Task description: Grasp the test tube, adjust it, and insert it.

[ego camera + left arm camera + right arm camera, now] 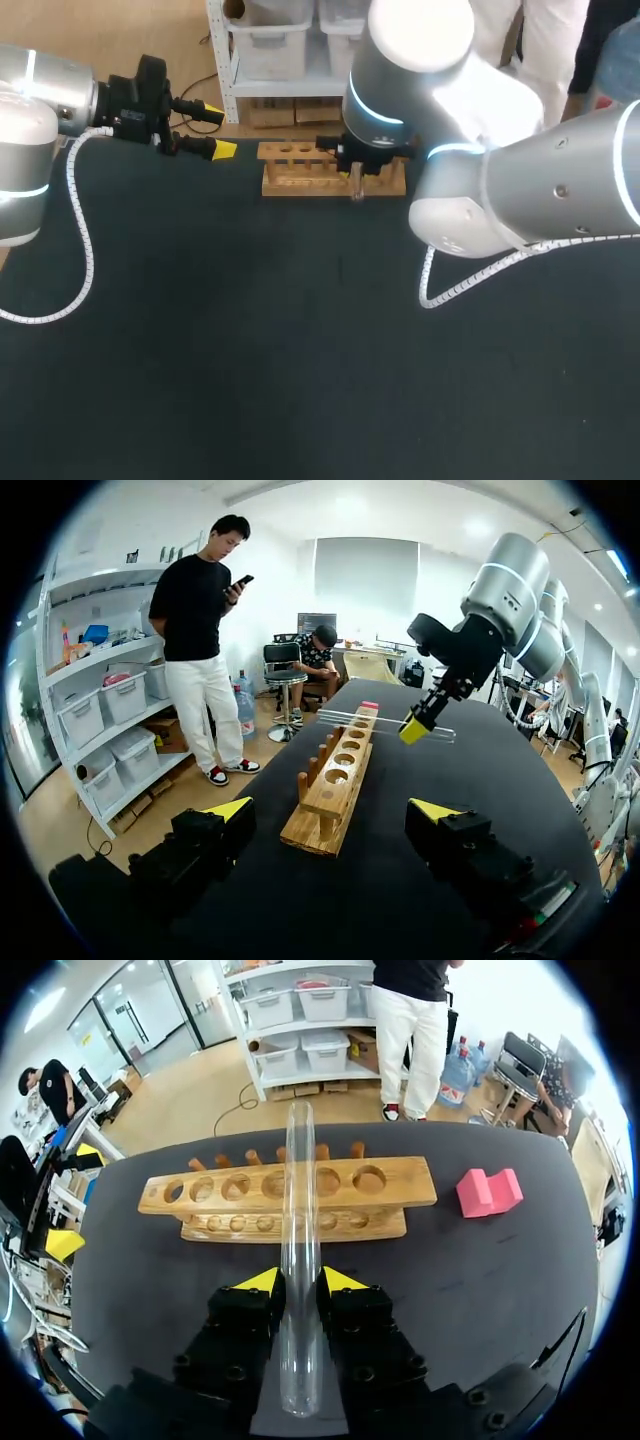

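Two arms from above: right gripper point(356, 172) hangs over the pale wooden rack of holes point(295, 172); can't quite see its load here. Left gripper point(220, 130) sits spread wide off the rack's end, out of the way. Left wrist: clear glass test tube point(385, 722) lies level, so it needs tilting. Right wrist: jaws clenched on it, pink block point(488, 1192) well aside, so room to swing.

Silver-grey arms point(560, 190) carry glowing blue rings point(375, 113) and white coiled cables point(82, 240); left hand point(220, 130), right hand point(300, 1280) black, yellow-tipped.

Clear test tube point(298, 1210), level in right tool point(300, 1282), beside wooden rack point(410, 1185)
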